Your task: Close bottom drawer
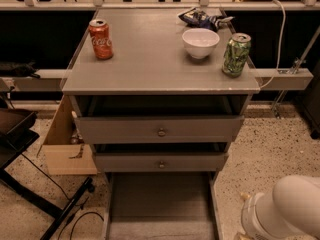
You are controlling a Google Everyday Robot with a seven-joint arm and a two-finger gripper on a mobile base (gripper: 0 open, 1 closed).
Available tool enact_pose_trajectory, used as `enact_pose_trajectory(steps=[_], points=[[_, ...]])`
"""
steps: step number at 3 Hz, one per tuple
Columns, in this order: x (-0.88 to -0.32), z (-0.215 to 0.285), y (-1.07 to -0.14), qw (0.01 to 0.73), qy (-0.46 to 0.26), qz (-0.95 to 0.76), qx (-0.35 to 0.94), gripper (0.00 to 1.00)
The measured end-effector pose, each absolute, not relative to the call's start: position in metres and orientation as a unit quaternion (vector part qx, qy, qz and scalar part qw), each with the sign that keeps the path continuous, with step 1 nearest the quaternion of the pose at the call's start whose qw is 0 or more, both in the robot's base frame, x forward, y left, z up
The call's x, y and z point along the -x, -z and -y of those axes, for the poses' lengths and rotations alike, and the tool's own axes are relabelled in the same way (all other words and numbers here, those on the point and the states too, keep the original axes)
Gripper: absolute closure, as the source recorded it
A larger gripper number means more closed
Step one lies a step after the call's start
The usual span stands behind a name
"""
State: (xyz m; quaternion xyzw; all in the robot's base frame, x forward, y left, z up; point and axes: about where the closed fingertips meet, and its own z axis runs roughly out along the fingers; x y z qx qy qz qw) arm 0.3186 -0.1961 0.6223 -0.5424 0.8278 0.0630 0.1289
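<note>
You cannot see the gripper, only the bulky white arm [286, 210] above the speckled floor near the lower right corner, so you cannot tell its state or whether it holds anything. The bottom drawer [160, 204] stands pulled out towards you; its long grey tray shows, but its front panel is cut off by the lower edge. Above it sit the middle drawer [160, 162] and top drawer [160, 129], both slightly out. On the cabinet top [150, 69] you have a red can [100, 39], a white bowl [200, 42], a green can [236, 54] and a crumpled bag [202, 18]; a cardboard box [65, 144] leans at the left.
</note>
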Motion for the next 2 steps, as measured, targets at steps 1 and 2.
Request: enact_pose_trajectory(steps=[1,2], points=[[-0.2926,0.2059,-0.5401,0.078,-0.116,-0.849,0.51,0.0],[-0.2915,0.2045,-0.538,0.076,-0.119,-0.848,0.511,0.0]])
